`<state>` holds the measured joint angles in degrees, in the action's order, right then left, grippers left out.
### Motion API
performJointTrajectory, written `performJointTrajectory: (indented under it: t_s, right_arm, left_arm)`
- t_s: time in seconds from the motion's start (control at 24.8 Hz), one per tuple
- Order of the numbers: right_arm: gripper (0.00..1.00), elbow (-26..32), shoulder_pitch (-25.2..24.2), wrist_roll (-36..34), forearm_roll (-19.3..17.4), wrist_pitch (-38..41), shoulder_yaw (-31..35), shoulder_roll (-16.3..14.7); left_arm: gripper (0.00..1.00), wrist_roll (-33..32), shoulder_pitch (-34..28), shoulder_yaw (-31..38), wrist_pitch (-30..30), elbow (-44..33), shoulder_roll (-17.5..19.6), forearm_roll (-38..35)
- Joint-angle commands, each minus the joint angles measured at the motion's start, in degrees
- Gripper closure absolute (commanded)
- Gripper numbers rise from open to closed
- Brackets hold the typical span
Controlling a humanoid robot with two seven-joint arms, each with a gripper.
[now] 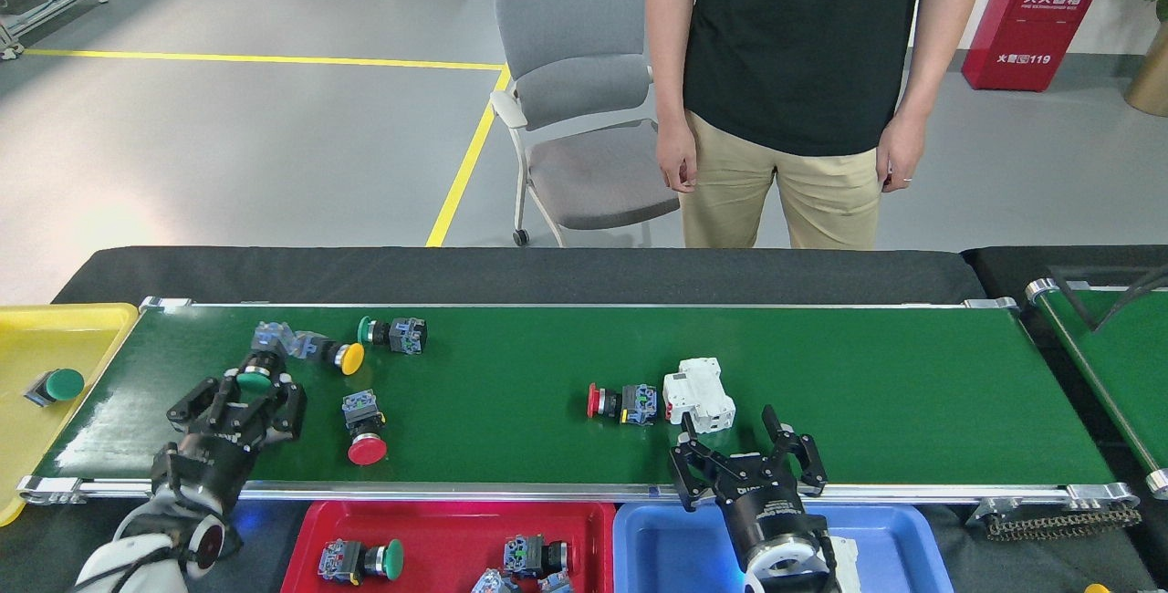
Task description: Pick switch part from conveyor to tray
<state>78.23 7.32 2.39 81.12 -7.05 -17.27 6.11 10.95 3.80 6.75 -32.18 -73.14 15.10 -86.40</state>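
Observation:
Several switch parts lie on the green conveyor [867, 392]. At the left are a green-capped one [257, 363], a yellow-capped one [330, 355], another green one [393, 334] and a red mushroom one [363, 430]. A red-capped switch [619, 401] lies mid-belt against a white breaker block [698, 393]. My left gripper [246, 392] is nearly closed, its fingers either side of the first green cap. My right gripper [732, 433] is open over the belt's near edge, just in front of the white block. The yellow tray [64, 324] holds a green button [56, 385].
A red tray [438, 520] with several switch parts and a blue tray [657, 538] sit below the belt's near rail. A person [794, 73] stands behind the table beside a grey chair [575, 91]. A second green belt [1109, 347] shows at the right.

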Motion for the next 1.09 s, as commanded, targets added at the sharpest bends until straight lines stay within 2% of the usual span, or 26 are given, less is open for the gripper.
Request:
performJointTrajectory:
  t_s: [0.0,0.08,0.16,0.24,0.28,0.32,0.36,0.4,0.44,0.52,0.64,0.77,0.85,0.93,1.05]
  right_arm:
    - [0.00,-1.4,1.9,-0.1,0.1,-0.7,-1.0,1.1]
    - [0.00,-5.3,5.2,-0.2,0.0,-3.0,-1.3,1.8]
    - [0.00,-9.1,8.6,-0.2,-0.3,-3.3,-1.3,2.9]
    - [0.02,-12.7,11.7,-0.4,-0.9,-3.4,-1.4,3.0]
    - [0.07,-13.9,12.6,-0.3,-1.0,-3.2,-1.4,3.0]
    - [0.20,-15.1,13.2,0.0,-1.2,-2.8,-1.8,3.0]
    - [0.29,-15.4,13.3,0.1,-1.2,-2.7,-2.4,2.9]
    - [0.51,-15.5,13.3,0.4,-1.2,-2.2,-3.7,2.3]
    - [0.59,-15.5,13.4,0.7,-1.3,-1.1,-4.7,1.7]
    - [0.65,-15.2,13.4,0.8,-1.4,1.2,-5.0,1.1]
    - [0.64,-13.5,13.3,0.8,-1.5,2.0,-5.0,1.0]
    - [0.63,-6.2,11.3,1.4,-4.2,5.6,-5.0,-0.1]
    - [0.62,-0.4,8.0,3.5,-5.4,9.2,-4.9,-3.4]
    - [0.60,6.9,3.0,4.0,-6.6,14.3,-4.9,-8.0]
    - [0.59,14.8,-4.6,3.7,-9.1,23.7,-4.2,-14.4]
  left_arm:
    - [0.81,0.3,-4.5,1.2,-8.4,-7.6,0.8,0.3]
    - [0.78,0.3,-11.7,1.7,-12.3,-15.5,0.5,0.4]
    - [0.72,0.3,-16.9,1.5,-12.8,-20.9,0.5,0.4]
    - [0.45,0.2,-21.5,1.3,-12.8,-24.7,0.4,0.4]
    - [0.21,0.1,-23.1,1.2,-12.8,-25.7,-0.1,0.4]
    - [0.00,0.2,-24.3,1.2,-12.8,-26.0,-1.6,0.4]
    - [0.00,0.3,-24.5,1.2,-12.8,-26.0,-2.9,0.4]
    - [0.00,0.3,-24.5,1.6,-12.8,-25.8,-4.4,0.3]
    - [0.00,0.3,-24.3,1.8,-12.8,-25.7,-5.2,0.2]
    - [0.00,0.3,-23.8,2.0,-12.8,-25.7,-5.3,0.3]
    - [0.00,0.2,-23.2,7.9,-12.3,-25.3,-6.7,0.1]
    - [0.00,0.2,-20.9,11.7,1.5,-22.2,-8.7,-0.1]
    - [0.00,0.1,-19.9,12.4,5.2,-19.9,-7.8,-0.1]
    - [0.00,0.1,-18.8,13.7,5.6,-17.8,-5.4,0.3]
    - [0.00,0.0,-17.3,14.0,5.6,-16.1,-4.8,0.4]
